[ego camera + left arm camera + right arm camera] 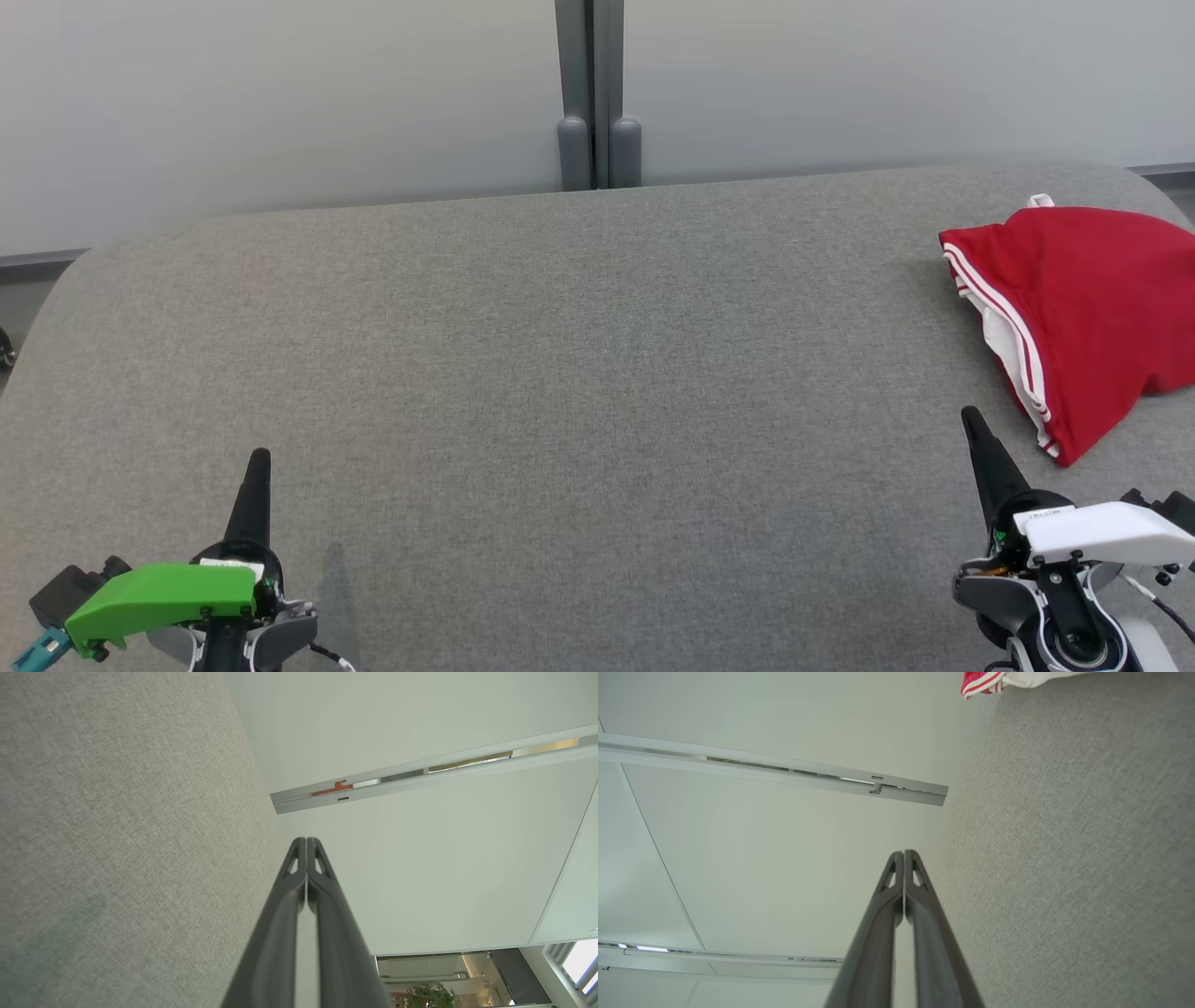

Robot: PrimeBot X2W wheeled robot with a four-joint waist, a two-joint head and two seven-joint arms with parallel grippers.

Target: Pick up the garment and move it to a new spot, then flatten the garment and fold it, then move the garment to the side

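On the grey fabric table (560,355), backed by pale wall panels (280,93), the red garment (1092,308) lies at the table's right edge. Left gripper (259,459) and right gripper (971,418) are at the table's near edge, fingers pressed together, empty.

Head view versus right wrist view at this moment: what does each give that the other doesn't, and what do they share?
Head view: the left gripper, jaws shut and empty, most of the red garment lying at the right, and the grey post behind. Right wrist view: the right gripper close up, jaws pressed together, and a pale wall rail. Shared: the right gripper, the garment's white-striped edge, the grey table.
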